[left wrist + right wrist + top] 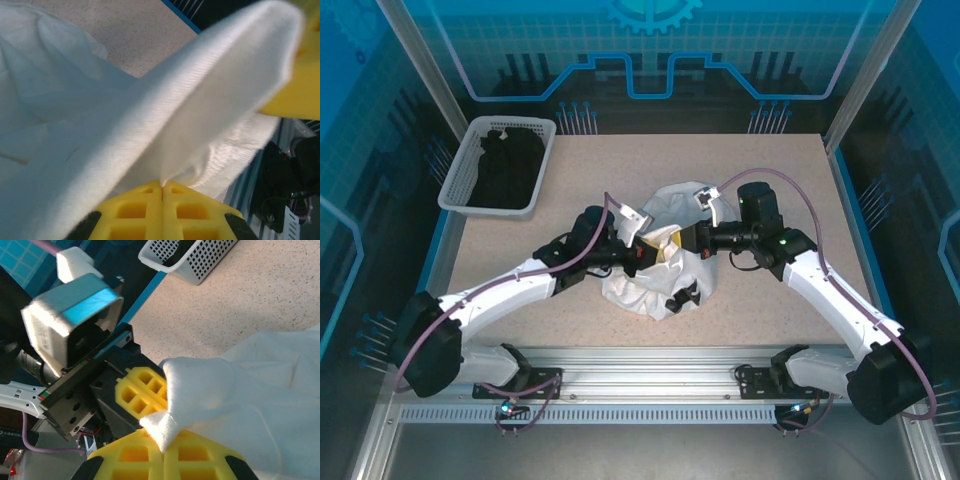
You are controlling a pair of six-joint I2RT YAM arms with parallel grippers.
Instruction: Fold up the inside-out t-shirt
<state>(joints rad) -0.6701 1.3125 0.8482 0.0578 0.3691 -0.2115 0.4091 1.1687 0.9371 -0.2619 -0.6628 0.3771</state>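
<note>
From above, the inside-out t-shirt [638, 288] lies bunched in a heap in the middle of the table [800, 170]. It is well apart from the basket [498, 165] at the far left, which holds the black garment [508, 160]. The left gripper [650, 252] and the right gripper [688, 240] meet over the heap, almost touching. Working this close, the fingers could knock together. A lift from here would probably raise a lump rather than a flat hem.

In the left wrist view, the left gripper [162, 189] has its yellow fingers pressed together on a ridge of white cloth that rises from the seam between them. A yellow finger of the other arm sits at the right edge. The bite looks shallow, so a sharp pull could drag the ridge free.

In the right wrist view, the right gripper [164, 444] is clamped on a small corner of the shirt, with little more than the tip caught. This seems the weaker hold. If the arms spread quickly, the corner may slip out and the shirt would drop back crumpled.
</note>
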